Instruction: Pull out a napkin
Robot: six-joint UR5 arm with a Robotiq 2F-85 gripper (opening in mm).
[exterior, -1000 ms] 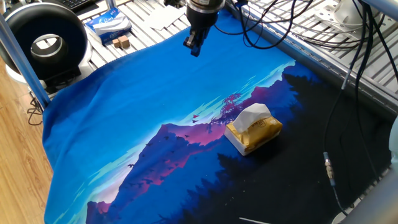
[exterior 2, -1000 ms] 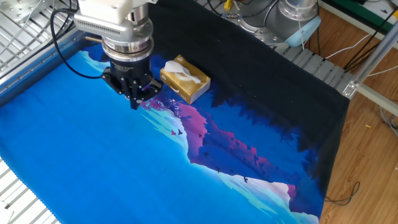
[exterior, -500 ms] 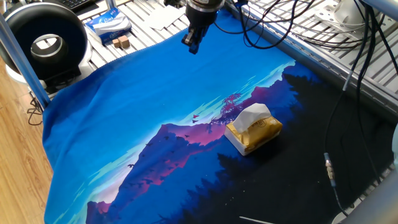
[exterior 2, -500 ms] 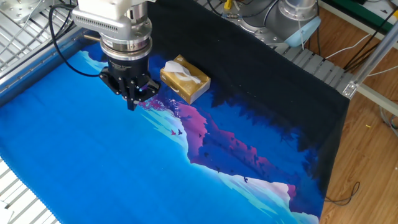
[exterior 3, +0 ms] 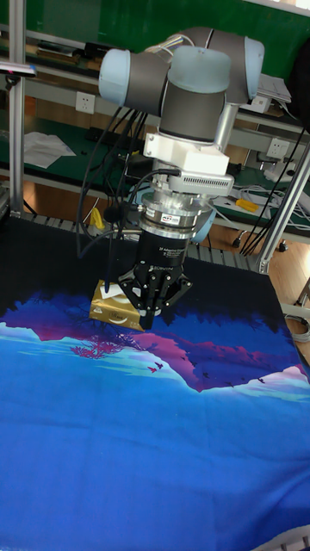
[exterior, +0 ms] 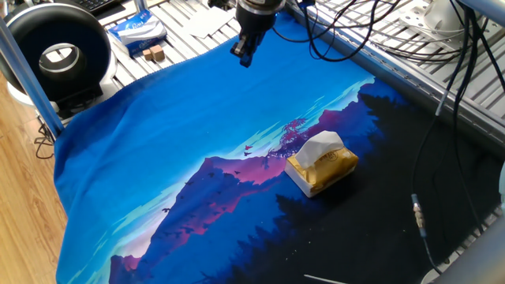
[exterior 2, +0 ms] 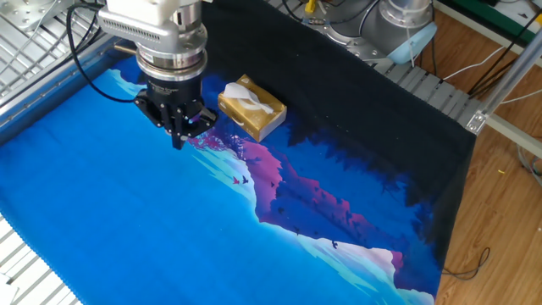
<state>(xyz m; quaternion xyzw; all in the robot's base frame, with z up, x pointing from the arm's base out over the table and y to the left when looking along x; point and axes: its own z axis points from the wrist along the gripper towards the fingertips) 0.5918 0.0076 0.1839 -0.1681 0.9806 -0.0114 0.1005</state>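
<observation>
A white napkin (exterior: 319, 147) (exterior 2: 246, 102) sticks up from the slot of a golden-yellow tissue pack (exterior: 331, 170) (exterior 2: 262, 121) lying on the printed blue cloth. My gripper (exterior: 244, 54) (exterior 2: 179, 135) (exterior 3: 146, 318) hangs above the cloth, well apart from the pack, toward the cloth's far edge in one fixed view. Its fingers point down and meet at the tips, with nothing between them. In the tall fixed view the gripper covers part of the pack (exterior 3: 108, 312), and only a corner of the napkin (exterior 3: 107, 294) shows.
A blue-and-white packet (exterior: 136, 30) and small wooden blocks (exterior: 153, 54) lie beyond the cloth's corner, beside a round black device (exterior: 59, 55). Cables (exterior: 442, 95) hang over the right side, and one plug (exterior: 416, 211) hangs in front of the dark part of the cloth.
The gripper drifted a little further from the pack between one second and half a second ago, then held still. The pack and napkin have not moved.
</observation>
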